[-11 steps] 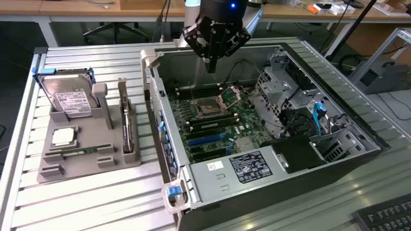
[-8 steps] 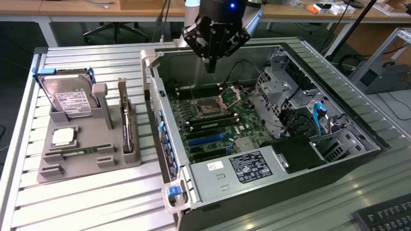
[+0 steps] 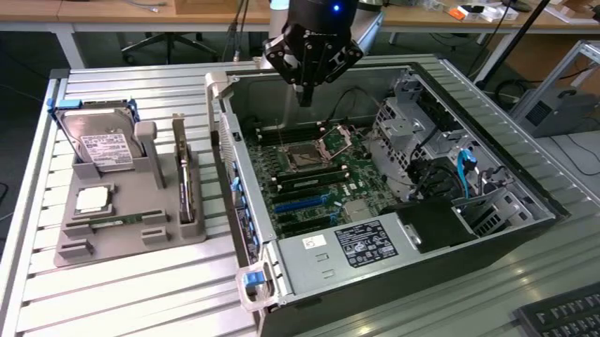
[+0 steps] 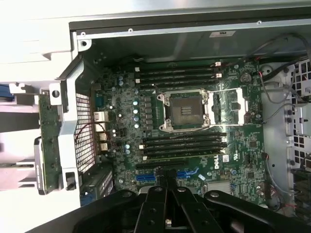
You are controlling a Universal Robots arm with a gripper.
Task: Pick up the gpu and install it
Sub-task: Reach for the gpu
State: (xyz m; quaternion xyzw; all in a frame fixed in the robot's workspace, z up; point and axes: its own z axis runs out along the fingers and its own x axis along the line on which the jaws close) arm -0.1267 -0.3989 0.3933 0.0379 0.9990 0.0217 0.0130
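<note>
Pincer (image 4: 166, 184) fingers pressed together, nothing held. Its black body blocks the near edge of the motherboard (image 4: 243, 145) in the wrist view. In the exterior view the pincer (image 3: 303, 97) hangs over the open case (image 3: 497, 253), above the board's far end, with the arm cut off at the frame top. Gpu (image 3: 185, 188) stands on edge in the grey tray (image 3: 103, 246) on the counter (image 3: 140, 295), at the exterior view's left, well apart from the pincer — seen edge-on, faces hidden. Keyboard (image 3: 563, 316) corner cropped.
</note>
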